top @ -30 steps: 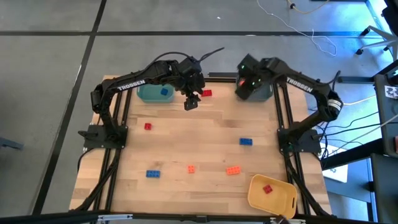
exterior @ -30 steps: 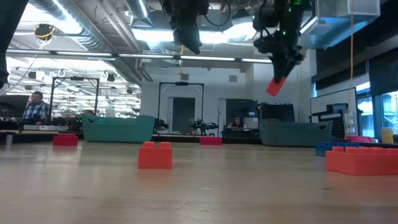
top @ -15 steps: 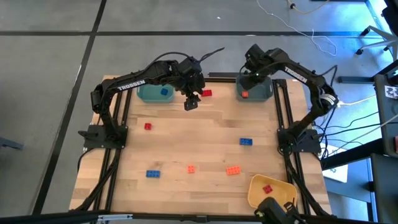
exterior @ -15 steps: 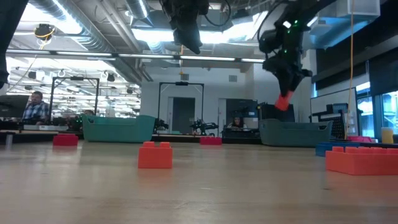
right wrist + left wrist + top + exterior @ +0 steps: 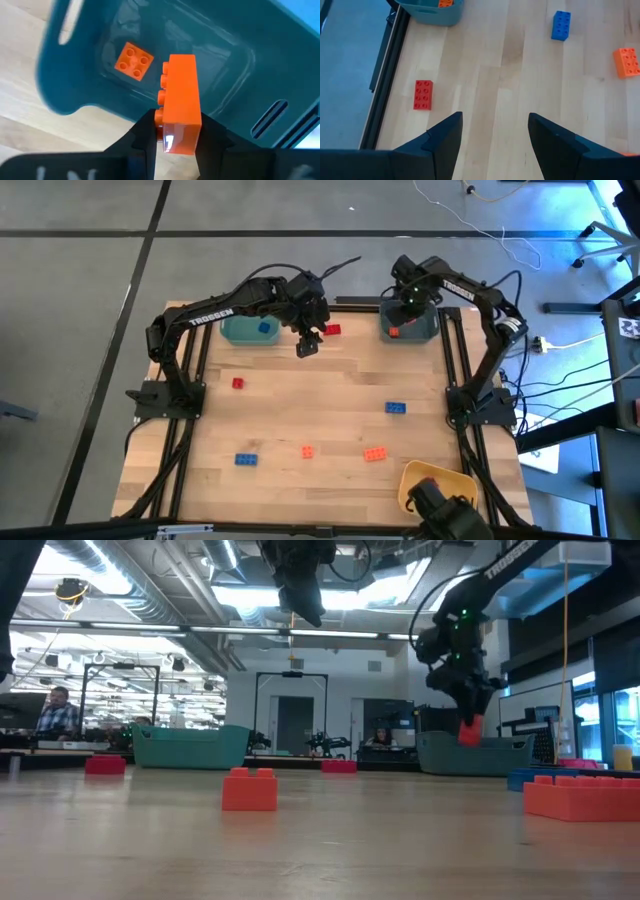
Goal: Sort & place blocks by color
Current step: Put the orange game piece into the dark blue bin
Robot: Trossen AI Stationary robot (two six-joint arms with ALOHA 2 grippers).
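Orange brick (image 5: 181, 102): oblong, clamped at one end between the fingers of the right gripper (image 5: 177, 131), long axis running out from the fingers, studs facing sideways. It hung directly over the grey-blue bin (image 5: 409, 327) at the table's far right corner, so the release looked to call for a straight drop.

Grey-blue bin, contents: one square orange brick (image 5: 133, 61) on the floor, just beside the spot under the held brick.

Teal bin (image 5: 248, 330), far left corner: one blue brick (image 5: 265, 327).

Yellow bin (image 5: 437, 488), near right corner: contents partly hidden in the high view.

Left gripper (image 5: 309, 343): fingers apart, holding nothing, above the far edge between the two far bins.

Loose on the table:
- red brick (image 5: 332, 329) near the far edge
- red brick (image 5: 238, 383) towards the left edge
- blue brick (image 5: 396, 407)
- blue brick (image 5: 246, 459)
- orange brick (image 5: 308, 451)
- orange brick (image 5: 375, 453)
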